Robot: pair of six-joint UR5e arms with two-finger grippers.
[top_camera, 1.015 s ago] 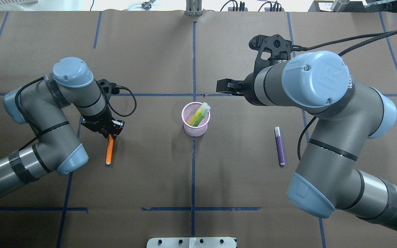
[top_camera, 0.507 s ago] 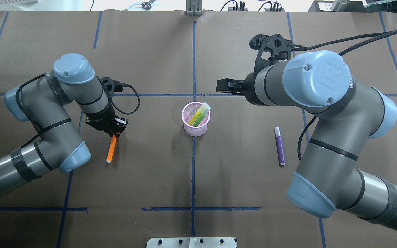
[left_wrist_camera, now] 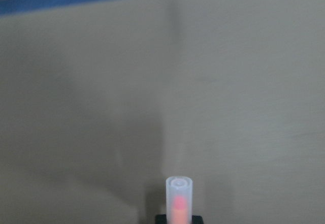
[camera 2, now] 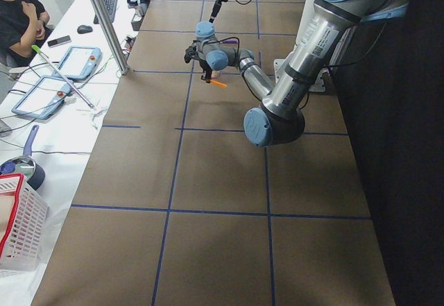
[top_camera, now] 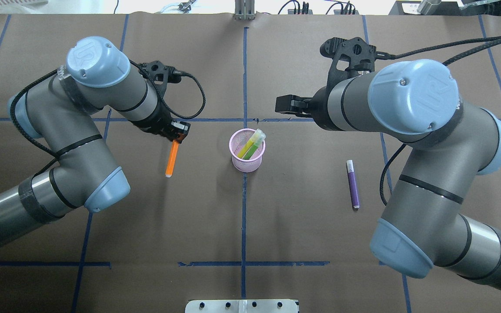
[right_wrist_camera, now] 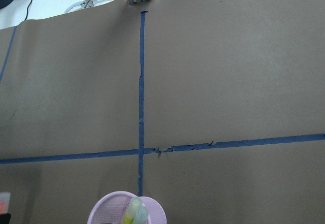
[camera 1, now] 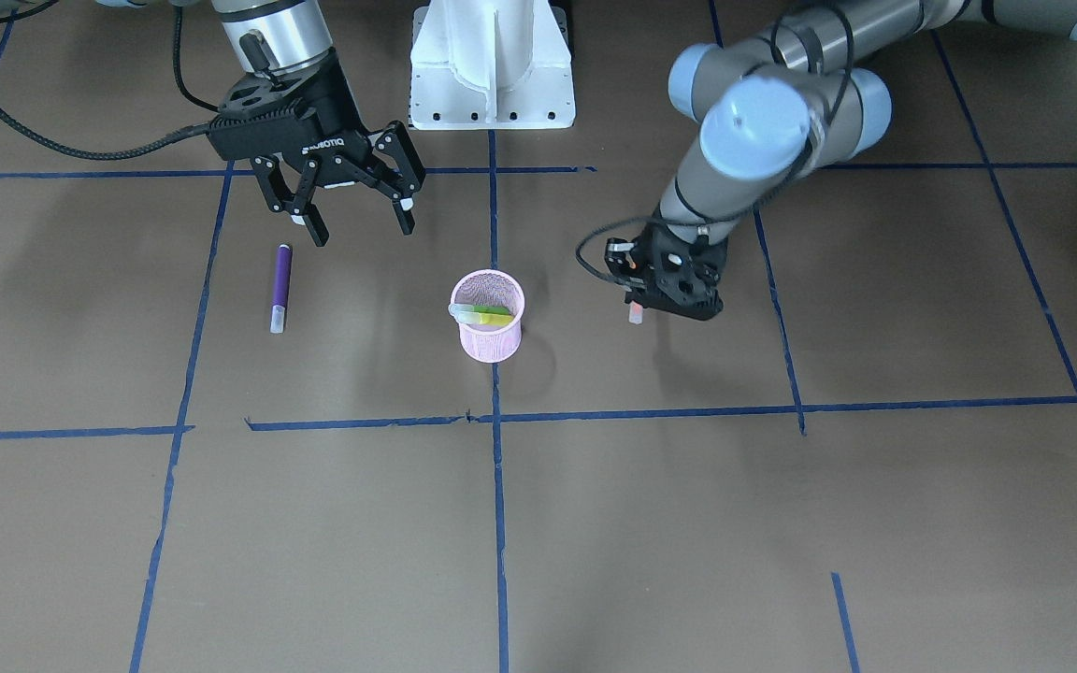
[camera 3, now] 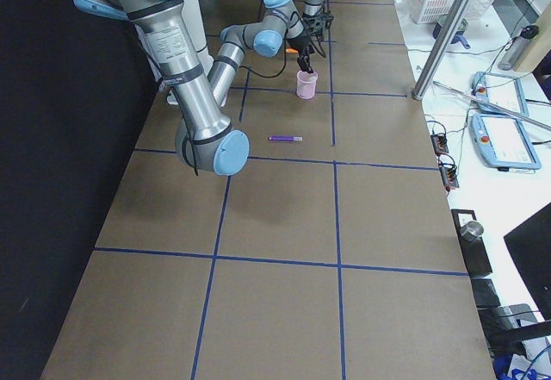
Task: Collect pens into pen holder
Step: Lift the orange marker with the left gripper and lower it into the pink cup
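The pink mesh pen holder [top_camera: 246,165] [camera 1: 490,344] stands at the table's centre with two yellow-green pens [top_camera: 250,145] leaning inside. My left gripper [top_camera: 177,132] [camera 1: 665,297] is shut on the orange pen [top_camera: 172,158], which hangs off the table to the holder's left. Its pale cap [left_wrist_camera: 179,201] shows small at the bottom of the left wrist view. The purple pen [top_camera: 353,184] [camera 1: 280,280] lies flat on the right half. My right gripper [camera 1: 361,227] [top_camera: 282,108] hovers open and empty beyond the holder, whose rim [right_wrist_camera: 101,211] shows in the right wrist view.
Blue tape lines [top_camera: 244,78] cross the brown table cover. The white robot base [camera 1: 492,65] stands at the robot's edge, and a metal plate [top_camera: 242,306] sits at the near edge. In the exterior left view a person [camera 2: 17,14] sits by tablets [camera 2: 76,60].
My left arm has lifted the orange pen off the table and carried it right and farther away, toward the pen holder. My right arm shifted only slightly.
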